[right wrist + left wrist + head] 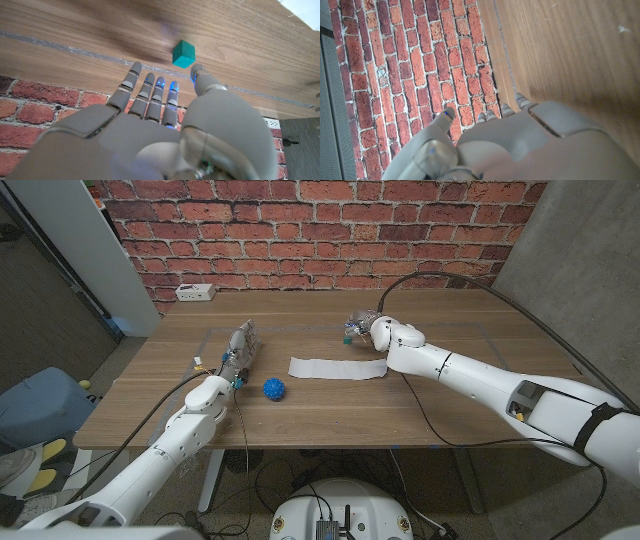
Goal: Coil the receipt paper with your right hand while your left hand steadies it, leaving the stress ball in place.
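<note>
Head view: receipt paper (338,368) lies flat mid-table, stress ball (275,389) just beside its left end. L hand (238,352) and R hand (362,325) both off it, empty. Paper's thin, light, floppy, I'd pin one end, roll from the other.
L wrist: fingers (485,117) apart, holding nothing.
R wrist: fingers (150,87) spread near green cube (183,53).

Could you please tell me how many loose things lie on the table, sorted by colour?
White: 2, the receipt paper and the power strip
Blue: 1, the stress ball
Green: 1, the small cube
Total: 4
</note>
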`<state>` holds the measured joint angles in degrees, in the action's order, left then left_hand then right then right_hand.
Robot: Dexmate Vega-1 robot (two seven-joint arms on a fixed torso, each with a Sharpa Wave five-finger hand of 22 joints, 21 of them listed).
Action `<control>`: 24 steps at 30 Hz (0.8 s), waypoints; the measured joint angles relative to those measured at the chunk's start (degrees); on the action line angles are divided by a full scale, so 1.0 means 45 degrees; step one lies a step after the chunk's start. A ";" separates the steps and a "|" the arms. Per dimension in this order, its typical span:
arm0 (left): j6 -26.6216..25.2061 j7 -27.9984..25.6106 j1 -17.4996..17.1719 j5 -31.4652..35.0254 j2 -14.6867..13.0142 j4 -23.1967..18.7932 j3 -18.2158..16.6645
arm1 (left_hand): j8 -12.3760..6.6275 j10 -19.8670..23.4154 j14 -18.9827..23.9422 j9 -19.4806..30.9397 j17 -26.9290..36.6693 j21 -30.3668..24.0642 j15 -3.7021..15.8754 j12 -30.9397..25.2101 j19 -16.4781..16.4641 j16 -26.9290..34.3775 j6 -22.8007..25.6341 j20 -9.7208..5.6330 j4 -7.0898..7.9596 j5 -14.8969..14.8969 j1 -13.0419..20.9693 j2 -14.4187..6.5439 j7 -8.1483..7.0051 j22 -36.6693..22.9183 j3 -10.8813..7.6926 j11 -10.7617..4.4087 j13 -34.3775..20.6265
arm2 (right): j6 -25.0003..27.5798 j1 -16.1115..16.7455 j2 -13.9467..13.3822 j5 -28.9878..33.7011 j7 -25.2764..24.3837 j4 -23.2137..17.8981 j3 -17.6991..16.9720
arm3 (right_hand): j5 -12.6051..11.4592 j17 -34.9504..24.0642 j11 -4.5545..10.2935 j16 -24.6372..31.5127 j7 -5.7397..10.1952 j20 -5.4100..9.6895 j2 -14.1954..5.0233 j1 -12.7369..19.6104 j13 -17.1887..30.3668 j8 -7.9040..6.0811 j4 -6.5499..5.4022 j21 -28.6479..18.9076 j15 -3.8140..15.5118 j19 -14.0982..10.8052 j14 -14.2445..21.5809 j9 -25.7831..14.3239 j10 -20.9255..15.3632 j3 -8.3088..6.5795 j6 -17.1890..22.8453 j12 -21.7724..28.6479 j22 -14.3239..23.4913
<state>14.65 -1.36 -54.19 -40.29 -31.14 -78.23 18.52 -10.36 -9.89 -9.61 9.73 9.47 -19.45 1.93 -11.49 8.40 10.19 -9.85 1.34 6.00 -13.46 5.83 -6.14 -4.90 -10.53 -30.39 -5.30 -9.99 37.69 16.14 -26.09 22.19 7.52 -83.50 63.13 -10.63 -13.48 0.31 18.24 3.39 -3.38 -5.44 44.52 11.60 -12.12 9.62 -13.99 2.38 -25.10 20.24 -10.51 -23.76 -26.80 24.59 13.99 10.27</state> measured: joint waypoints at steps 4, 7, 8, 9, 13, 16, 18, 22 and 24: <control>-0.0001 0.0021 0.0009 -0.0019 0.0000 0.0029 -0.0006 | 0.0000 0.0000 0.0000 0.0000 0.0000 0.0000 0.0000 0.0000 0.0000 0.0000 0.0000 0.0000 0.0000 0.0000 0.0000 0.0000 0.0000 0.0000 0.0000 0.0000 0.0000 | -0.0057 -0.0049 0.0124 0.0123 0.0104 0.0185 0.0081 | -0.0091 -0.0003 0.0000 0.0000 0.0024 0.0000 0.0049 0.0049 0.0001 0.0000 0.0052 0.0000 -0.0003 0.0000 -0.0097 -0.0009 0.0000 0.0052 0.0160 0.0000 0.0000; -0.0002 0.0031 0.0009 -0.0032 0.0000 0.0045 -0.0017 | 0.0000 0.0000 0.0000 0.0000 0.0000 0.0000 0.0000 0.0000 0.0000 0.0000 0.0000 -0.0001 0.0000 0.0000 0.0000 0.0000 0.0000 0.0000 0.0000 -0.0001 0.0000 | -0.0095 -0.0096 0.0250 0.0232 0.0179 0.0389 0.0154 | -0.0091 -0.0036 0.0000 0.0000 0.0070 0.0000 0.0128 0.0141 0.0001 0.0000 0.0052 0.0001 -0.0002 0.0000 -0.0096 -0.0008 0.0000 0.0052 0.0206 0.0000 0.0000; -0.0001 0.0033 0.0009 -0.0035 0.0000 0.0046 -0.0022 | 0.0000 0.0000 0.0000 0.0000 0.0000 0.0000 0.0000 0.0000 0.0000 0.0000 0.0000 0.0000 0.0000 0.0000 0.0000 0.0000 0.0000 0.0001 -0.0001 0.0000 0.0000 | -0.0104 -0.0105 0.0270 0.0256 0.0194 0.0420 0.0164 | -0.0135 -0.0050 0.0000 0.0000 0.0087 0.0000 0.0048 0.0221 0.0000 0.0000 0.0052 0.0001 -0.0002 0.0001 -0.0096 -0.0008 0.0001 0.0052 0.0222 0.0000 -0.0001; -0.0001 0.0035 0.0009 -0.0041 0.0000 0.0046 -0.0028 | 0.0000 0.0001 0.0000 0.0000 0.0000 0.0000 0.0000 0.0000 0.0001 0.0000 0.0000 0.0000 0.0000 0.0000 0.0000 0.0000 0.0000 0.0000 0.0000 0.0000 0.0000 | -0.0123 -0.0138 0.0342 0.0288 0.0228 0.0541 0.0209 | -0.0142 -0.0055 0.0000 0.0000 0.0103 0.0050 0.0049 0.0219 0.0000 0.0000 0.0060 0.0000 -0.0002 -0.0049 -0.0096 -0.0009 0.0000 0.0059 0.0256 -0.0001 0.0000; -0.0001 0.0034 -0.0021 -0.0053 -0.0003 0.0046 -0.0047 | 0.0000 0.0001 0.0000 0.0000 0.0000 0.0000 0.0000 0.0000 0.0001 0.0000 0.0000 0.0000 0.0001 0.0000 0.0000 0.0000 0.0000 0.0001 0.0000 -0.0001 0.0000 | -0.0173 -0.0194 0.0464 0.0362 0.0298 0.0789 0.0267 | -0.0142 -0.0055 0.0067 0.0048 0.0087 0.0071 0.0049 0.0352 0.0000 -0.0097 0.0099 0.0001 -0.0002 -0.0070 -0.0096 -0.0008 -0.0067 0.0099 0.0361 -0.0001 -0.0001; -0.0001 0.0026 -0.0061 -0.0060 -0.0012 0.0037 -0.0059 | 0.0000 0.0001 0.0000 0.0000 0.0000 0.0088 0.0000 0.0000 0.0001 0.0000 0.0000 -0.0001 0.0001 0.0000 0.0000 0.0000 0.0000 0.0001 0.0000 -0.0001 0.0000 | -0.0183 -0.0253 0.0602 0.0420 0.0338 0.1053 0.0331 | -0.0142 -0.0111 0.0067 0.0096 0.0132 0.0071 0.0034 0.0536 -0.0001 -0.0098 0.0100 0.0001 -0.0003 -0.0070 -0.0095 -0.0008 -0.0066 0.0098 0.0638 -0.0001 -0.0001; -0.0001 0.0018 -0.0082 -0.0065 -0.0020 0.0019 -0.0068 | 0.0000 0.0001 0.0000 0.0000 0.0000 0.0087 0.0000 0.0000 0.0001 0.0000 0.0000 -0.0001 0.0001 0.0000 0.0000 0.0000 0.0000 0.0001 -0.0001 -0.0001 0.0000 | -0.0183 -0.0277 0.0670 0.0475 0.0343 0.1181 0.0360 | -0.0142 -0.0133 0.0164 0.0110 0.0156 0.0161 0.0051 0.0833 -0.0001 -0.0209 0.0131 0.0001 -0.0003 -0.0160 -0.0080 -0.0007 -0.0164 0.0130 0.0991 -0.0001 -0.0001; -0.0001 0.0013 -0.0105 -0.0078 -0.0034 -0.0012 -0.0074 | 0.0000 0.0001 0.0000 0.0000 0.0000 0.0087 0.0000 0.0029 0.0001 0.0000 0.0000 -0.0001 0.0001 0.0000 0.0000 0.0000 0.0000 0.0001 -0.0001 -0.0001 0.0000 | -0.0104 -0.0311 0.0816 0.0578 0.0318 0.1503 0.0434 | -0.0239 -0.0210 0.0320 0.0334 0.0079 0.0213 0.0064 0.1582 0.0055 -0.0359 0.0195 0.0001 0.0017 -0.0350 0.0304 -0.0007 -0.0459 0.0194 0.1840 -0.0002 -0.0002; -0.0002 0.0011 -0.0122 -0.0083 -0.0041 -0.0024 -0.0077 | 0.0000 0.0001 0.0000 0.0000 0.0000 0.0087 0.0000 0.0064 0.0001 0.0000 0.0000 -0.0001 0.0001 0.0000 0.0000 0.0000 0.0000 0.0001 -0.0001 -0.0001 0.0000 | -0.0063 -0.0314 0.0858 0.0614 0.0269 0.1598 0.0450 | -0.0238 -0.0232 0.0348 0.0421 -0.0038 0.0253 0.0140 0.1927 0.0061 -0.0467 0.0170 -0.0047 0.0016 -0.0489 0.0404 -0.0007 -0.0663 0.0242 0.2278 0.0047 -0.0002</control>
<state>14.65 -1.31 -54.74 -40.66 -31.33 -78.34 18.17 -10.36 -9.89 -9.61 9.73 9.47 -19.06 1.93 -11.20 8.41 10.19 -9.85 1.33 6.00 -13.46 5.84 -6.14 -4.90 -10.53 -30.40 -5.30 -9.99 37.41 14.73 -22.23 24.95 8.74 -76.30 65.15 -11.70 -14.53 1.87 20.13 3.22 -2.24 -4.81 53.19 11.88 -14.22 10.39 -14.20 2.46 -27.30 22.06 -10.54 -26.74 -25.71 34.84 14.21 10.27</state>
